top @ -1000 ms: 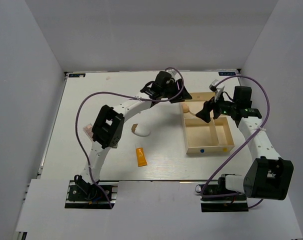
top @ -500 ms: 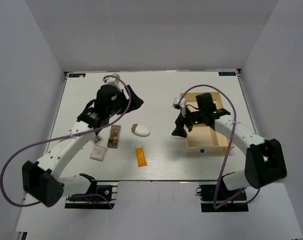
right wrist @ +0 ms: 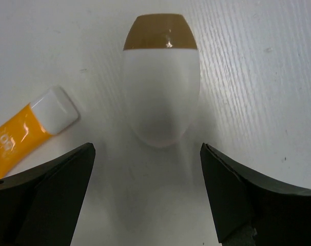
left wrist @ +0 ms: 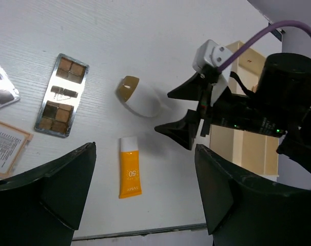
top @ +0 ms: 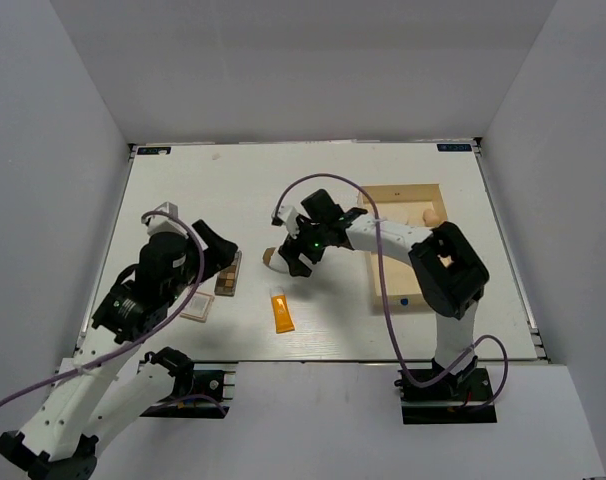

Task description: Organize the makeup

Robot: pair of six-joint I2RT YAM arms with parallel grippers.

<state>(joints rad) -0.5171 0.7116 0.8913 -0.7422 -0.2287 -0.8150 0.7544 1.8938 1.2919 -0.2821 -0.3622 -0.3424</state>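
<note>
All three views look down, sharing the white-and-brown bottle [right wrist: 160, 92].

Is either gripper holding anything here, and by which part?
Nothing is held. The right gripper stands open over the white-and-brown bottle without gripping it. The left gripper is open and empty too.

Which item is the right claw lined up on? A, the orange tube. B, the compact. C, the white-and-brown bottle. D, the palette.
C: in the right wrist view the bottle lies centred just ahead of the open right claw, with the tube off to one side.
</note>
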